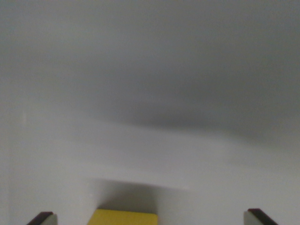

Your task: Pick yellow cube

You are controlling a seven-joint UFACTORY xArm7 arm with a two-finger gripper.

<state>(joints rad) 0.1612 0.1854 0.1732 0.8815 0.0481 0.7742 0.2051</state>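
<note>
Wrist view shows the yellow cube point(126, 218) at the bottom edge of the picture, only its upper face in sight, a little toward the wrist view's left of centre. It sits between the two dark tips of my claw point(151, 218), which poke in at the bottom corners: one finger point(43, 218) well off to the cube's left, the other finger point(258, 217) farther off on its right. Neither tip touches the cube, so my claw is spread wide and grasps nothing.

Behind the cube lies its soft shadow point(136, 192) on a pale grey surface point(150, 93), which fills the rest of the picture. That surface is blurred and bare as far as I can see; no edge or corner of it shows, so I cannot place the cube against them.

As I judge it, the approach is mostly done: the cube is framed by my fingers, though off-centre. Closing on it and lifting it are both left. I would likely need to shift toward the wrist view's left before closing, so both fingers meet it evenly.
</note>
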